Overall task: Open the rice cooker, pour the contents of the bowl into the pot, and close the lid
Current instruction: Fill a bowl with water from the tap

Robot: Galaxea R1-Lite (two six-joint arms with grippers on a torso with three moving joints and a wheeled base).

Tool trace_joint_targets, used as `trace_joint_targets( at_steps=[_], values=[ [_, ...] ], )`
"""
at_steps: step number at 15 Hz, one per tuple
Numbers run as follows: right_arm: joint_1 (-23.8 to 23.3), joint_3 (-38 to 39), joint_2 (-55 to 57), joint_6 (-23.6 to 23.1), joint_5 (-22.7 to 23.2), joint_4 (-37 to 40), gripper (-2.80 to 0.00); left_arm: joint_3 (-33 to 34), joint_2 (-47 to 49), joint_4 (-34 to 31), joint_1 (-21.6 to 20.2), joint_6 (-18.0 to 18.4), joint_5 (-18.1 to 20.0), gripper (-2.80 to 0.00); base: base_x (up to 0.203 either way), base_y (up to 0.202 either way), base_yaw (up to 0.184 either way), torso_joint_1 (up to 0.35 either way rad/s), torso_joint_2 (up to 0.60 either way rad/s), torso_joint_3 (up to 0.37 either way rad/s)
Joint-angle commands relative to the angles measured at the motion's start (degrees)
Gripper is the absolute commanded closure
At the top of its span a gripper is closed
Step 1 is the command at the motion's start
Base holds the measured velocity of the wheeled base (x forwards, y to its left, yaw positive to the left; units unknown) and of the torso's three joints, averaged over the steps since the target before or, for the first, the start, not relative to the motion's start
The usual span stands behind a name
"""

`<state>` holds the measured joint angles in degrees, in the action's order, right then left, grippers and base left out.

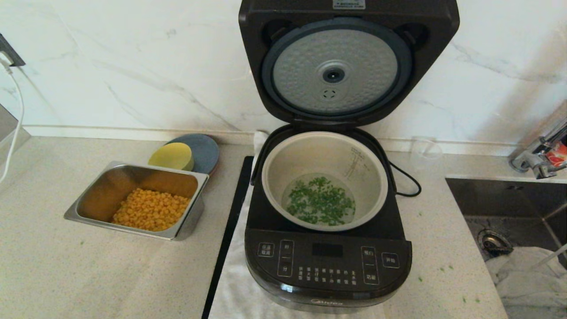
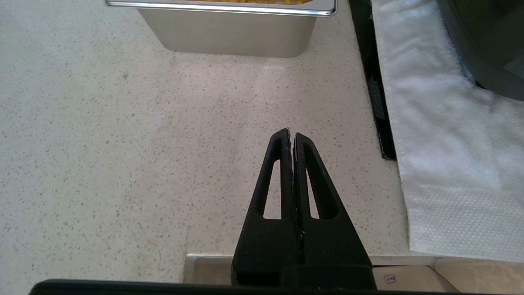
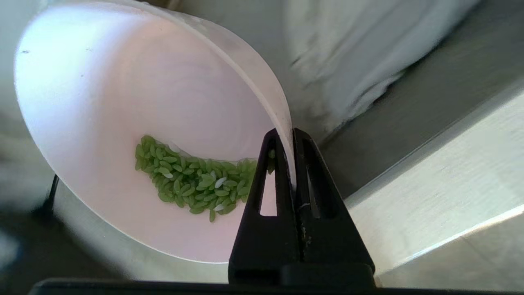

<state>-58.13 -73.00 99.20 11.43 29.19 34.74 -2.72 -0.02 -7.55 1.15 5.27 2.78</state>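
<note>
The black rice cooker (image 1: 328, 261) stands open, its lid (image 1: 335, 73) upright with the dimpled silver disc facing me. Green herb bits in clear liquid (image 1: 321, 206) lie at the bottom of the pale pot (image 1: 310, 155). Neither arm nor the bowl shows in the head view. In the right wrist view my right gripper (image 3: 291, 133) is shut on the rim of the white, pink-lined bowl (image 3: 123, 82), where a small clump of green bits (image 3: 192, 184) remains. My left gripper (image 2: 292, 133) is shut on nothing above bare counter, short of the steel tray.
A steel tray (image 1: 106, 186) of corn sits left of the cooker, with a yellow dish (image 1: 172, 156) and grey plate (image 1: 206, 150) behind it. A sink (image 1: 509, 199) with a white cloth (image 1: 527, 274) and a faucet (image 1: 538, 157) lie to the right. A white towel (image 1: 239, 288) underlies the cooker.
</note>
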Motion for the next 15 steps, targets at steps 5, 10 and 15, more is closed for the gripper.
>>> trace_joint_targets(
  at_steps=[5, 10, 15],
  values=[
    [-9.1, -7.9, 17.1, -0.9, 1.0, -1.7, 0.0, 0.0, -0.1, 0.0, 0.0, 0.0, 0.0, 0.0, 0.0, 0.0, 0.0, 0.0, 0.0, 0.0],
    [-9.5, -9.5, 20.4, -1.0, 1.9, -1.8, 0.0, 0.0, -0.1, 0.0, 0.0, 0.0, 0.0, 0.0, 0.0, 0.0, 0.0, 0.0, 0.0, 0.0],
    [-9.1, -11.7, 23.1, -0.5, 2.5, -2.0, 0.0, 0.0, -0.1, 0.0, 0.0, 0.1, 0.0, 0.0, 0.0, 0.0, 0.0, 0.0, 0.0, 0.0]
  ],
)
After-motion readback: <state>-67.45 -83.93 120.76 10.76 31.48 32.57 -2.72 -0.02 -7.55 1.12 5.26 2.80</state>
